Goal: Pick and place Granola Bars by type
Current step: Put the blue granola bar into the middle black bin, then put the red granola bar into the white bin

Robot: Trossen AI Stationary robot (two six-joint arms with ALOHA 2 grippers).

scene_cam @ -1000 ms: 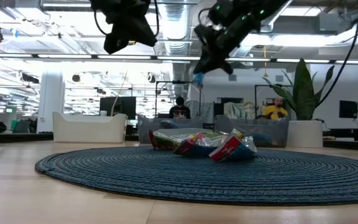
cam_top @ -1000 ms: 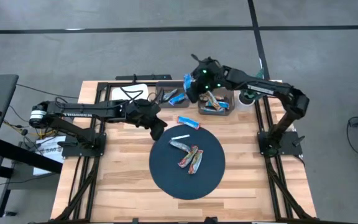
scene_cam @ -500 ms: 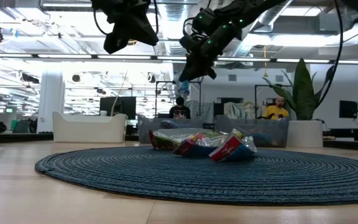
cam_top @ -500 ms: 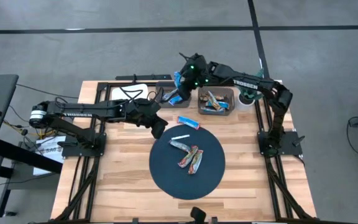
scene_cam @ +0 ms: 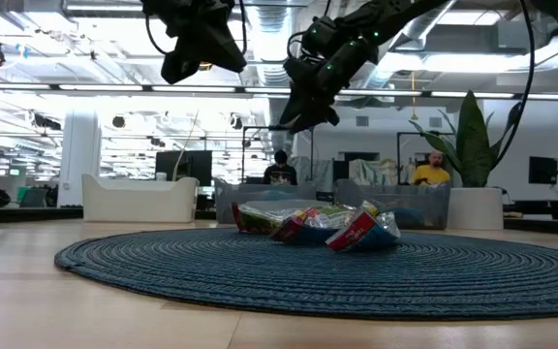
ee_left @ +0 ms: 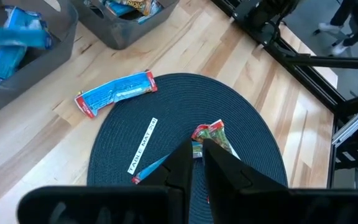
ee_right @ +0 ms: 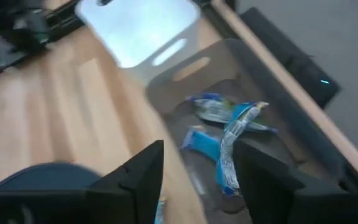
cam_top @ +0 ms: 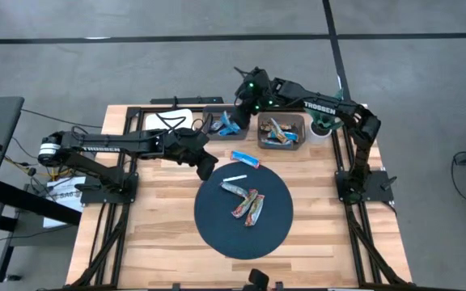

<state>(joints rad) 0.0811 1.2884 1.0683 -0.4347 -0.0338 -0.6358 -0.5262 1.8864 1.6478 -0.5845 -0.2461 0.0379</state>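
A white-blue granola bar (ee_right: 232,149) is seen between the spread, released jaws of the right gripper (cam_top: 239,107), over the middle grey bin (cam_top: 210,129) at the upper centre of the high view, where more blue bars (cam_top: 226,123) lie. Orange-brown bars (cam_top: 280,133) are gathered in the neighbouring grey bin (cam_top: 299,121) to its right. A single blue-and-red bar (cam_top: 245,158) lies flat on the wooden tabletop (cam_top: 160,234), just above the round dark mat (cam_top: 217,226). On the mat a small heap of bars (cam_top: 247,202) is found at frame centre, with a thin white strip (cam_top: 234,178) beside it. The left gripper (cam_top: 206,169) is held at the mat's upper left edge, its jaws closed to a narrow gap.
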